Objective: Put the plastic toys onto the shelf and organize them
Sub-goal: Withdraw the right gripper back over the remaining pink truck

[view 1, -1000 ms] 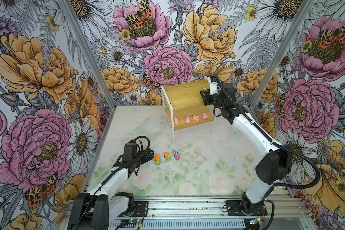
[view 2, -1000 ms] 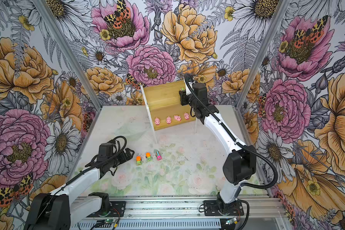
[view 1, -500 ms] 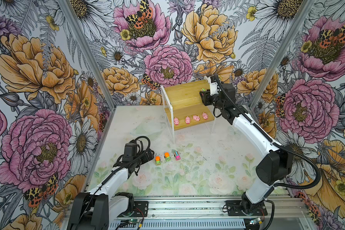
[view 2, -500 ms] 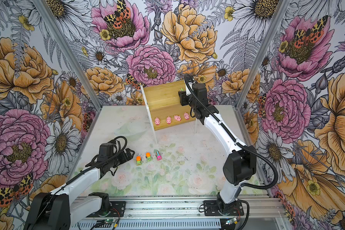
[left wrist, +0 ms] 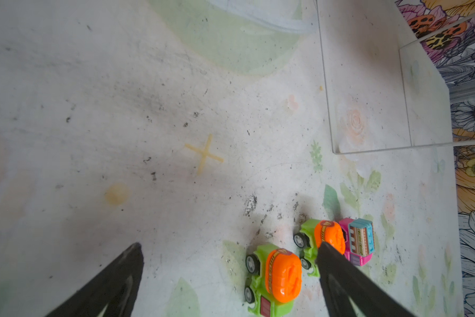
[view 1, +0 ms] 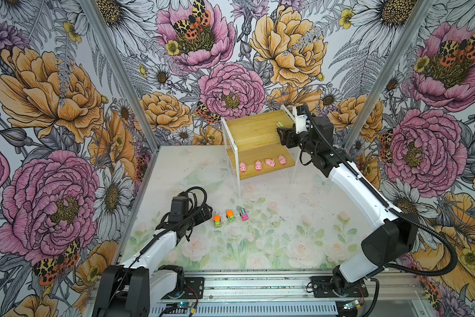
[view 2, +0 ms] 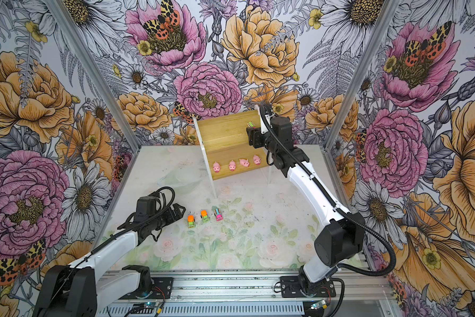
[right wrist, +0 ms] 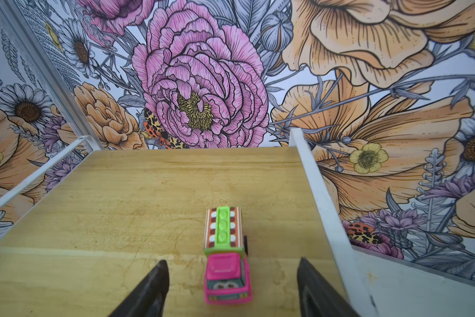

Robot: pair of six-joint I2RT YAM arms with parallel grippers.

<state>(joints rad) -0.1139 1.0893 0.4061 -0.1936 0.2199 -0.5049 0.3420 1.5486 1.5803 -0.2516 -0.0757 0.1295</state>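
Nearest to us, the left gripper [left wrist: 229,247] hangs low over the table [view 1: 272,219] with its jaws apart and nothing gripped. Three trucks stand in a row that leads away from its fingertips. An orange-topped green truck [left wrist: 274,277] stands just beside one finger, and a second orange-topped green truck [left wrist: 324,238] is partly hidden behind that finger's tip. A pink truck with a blue top [left wrist: 360,241] stands on the side of that second truck away from the jaws. We cannot tell whether the finger touches either green truck. In both top views the three long axes lie roughly parallel, across the line of the row, with the orange tops toward the far end of each.

Farther back stands the shelf [view 1: 247,129]. On its lower board, four pink pigs [view 1: 258,165] sit in a row, below the right gripper's jaws and well apart from them.

On the upper board the right gripper [right wrist: 232,262] holds its jaws apart, one finger on either side of the pink truck with a green top [right wrist: 224,233]. This truck stands on its wheels and touches neither finger. Only its cab lies between the fingertips, and its load reaches beyond them. Its long axis runs along the gripper's reach. The cab's face looks back toward the jaws, and the green-topped end points away to the flowered back wall [right wrist: 203,82]. The shelf's white side frame runs just outside one finger.
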